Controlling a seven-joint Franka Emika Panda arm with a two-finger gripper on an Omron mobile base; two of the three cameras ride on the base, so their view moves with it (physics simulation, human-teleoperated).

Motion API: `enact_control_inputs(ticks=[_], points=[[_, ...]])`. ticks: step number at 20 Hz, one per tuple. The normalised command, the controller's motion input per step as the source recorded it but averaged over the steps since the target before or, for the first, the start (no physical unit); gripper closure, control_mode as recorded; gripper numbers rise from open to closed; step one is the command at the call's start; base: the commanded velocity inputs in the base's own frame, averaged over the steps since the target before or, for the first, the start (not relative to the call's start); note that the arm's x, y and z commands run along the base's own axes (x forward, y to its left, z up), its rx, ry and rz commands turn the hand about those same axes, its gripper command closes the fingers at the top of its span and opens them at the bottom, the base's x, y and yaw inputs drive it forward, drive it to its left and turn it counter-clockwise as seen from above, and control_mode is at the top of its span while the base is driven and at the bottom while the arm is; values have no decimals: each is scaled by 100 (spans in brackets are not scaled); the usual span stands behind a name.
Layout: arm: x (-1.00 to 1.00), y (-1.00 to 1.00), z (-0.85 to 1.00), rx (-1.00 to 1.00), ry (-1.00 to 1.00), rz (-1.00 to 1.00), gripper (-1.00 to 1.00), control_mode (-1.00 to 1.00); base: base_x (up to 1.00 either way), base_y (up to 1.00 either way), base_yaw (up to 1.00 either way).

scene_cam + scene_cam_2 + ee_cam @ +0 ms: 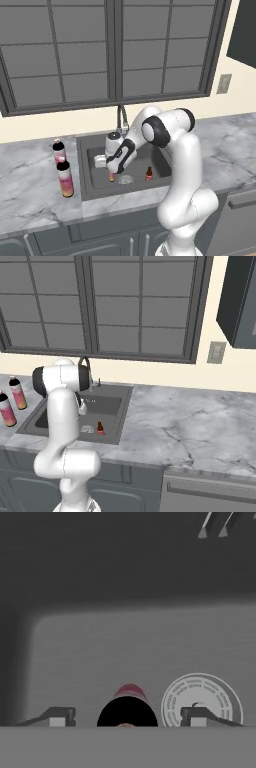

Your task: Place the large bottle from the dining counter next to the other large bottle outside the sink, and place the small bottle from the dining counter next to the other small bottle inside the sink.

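Two large bottles with black caps stand on the counter left of the sink (83, 165), one (59, 152) behind the other (65, 179); they also appear at the left edge of the right base view, the back bottle (18, 392) and the front bottle (6, 409). A small red bottle (149, 173) (100, 428) stands in the basin to the right of the drain (125, 179). A second small bottle (112, 176) stands upright just left of the drain, directly under my gripper (111, 169). In the hand view its black cap (127, 711) sits between my fingertips (59, 716), which stand apart from it. My gripper (127, 718) is open.
The faucet (121, 116) rises behind the basin, close to my forearm. The round drain (201, 698) lies beside the bottle. Grey marble counter (190, 421) stretches to the right of the sink (123, 406). A window fills the wall behind.
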Motion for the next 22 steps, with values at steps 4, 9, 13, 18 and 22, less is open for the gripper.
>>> enact_control_inputs(ticks=[4,9,13,18,22], points=[[0,0,17,0,0,0,-100,-100,0,0,0],[16,0,53,0,0,0,-100,-100,0,0,0],[15,1,44,0,0,0,-100,-100,0,0,0],[6,0,42,0,0,0,-100,-100,0,0,0],[0,8,30,0,0,5,-100,-100,0,0,0]])
